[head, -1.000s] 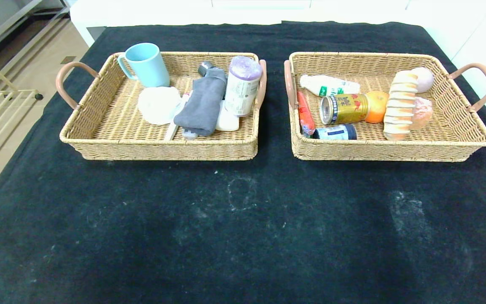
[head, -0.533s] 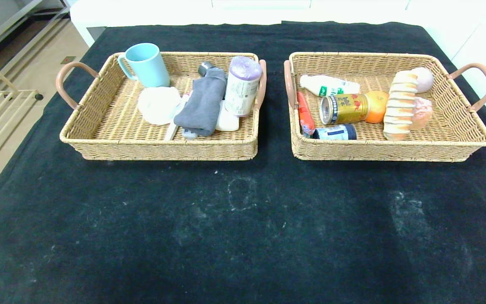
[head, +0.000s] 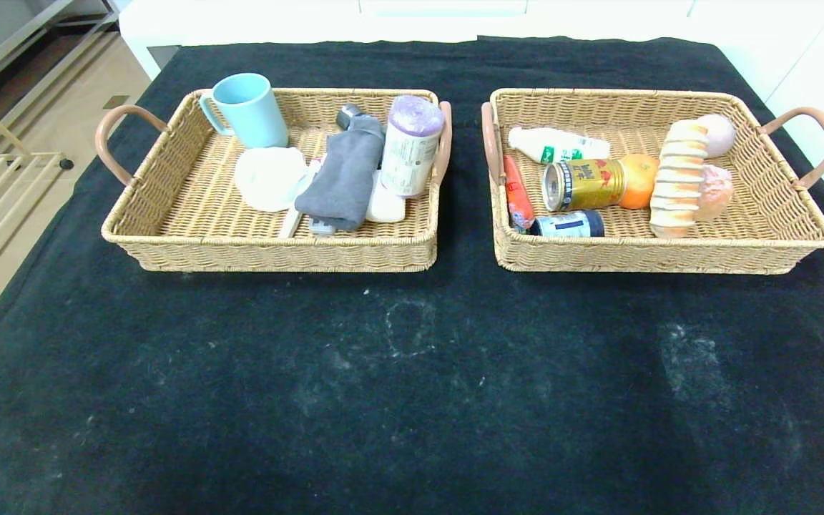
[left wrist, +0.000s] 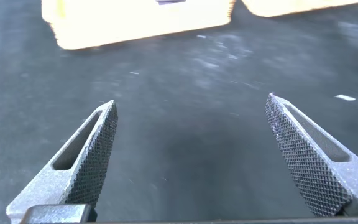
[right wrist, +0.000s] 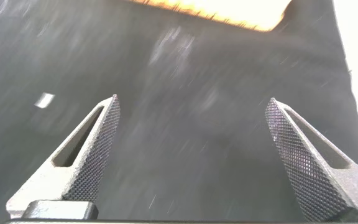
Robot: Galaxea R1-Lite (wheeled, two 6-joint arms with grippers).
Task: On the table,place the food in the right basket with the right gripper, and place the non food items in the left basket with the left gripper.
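The left gripper (left wrist: 191,109) and right gripper (right wrist: 191,106) gape wide, holding nothing, above the table (head: 412,372). The left basket (head: 169,222) holds 1 towel (head: 344,179), 1 white-labelled roll (head: 410,146); the right basket (head: 762,229) 1 red-printed gold can (head: 584,184), 1 sausage (head: 518,193), 1 bread roll (head: 678,179)

Head camera: high, angled down over counter (head: 412,372). Wrist cameras: low, close above cloth, facing baskets. Shared: black cloth.
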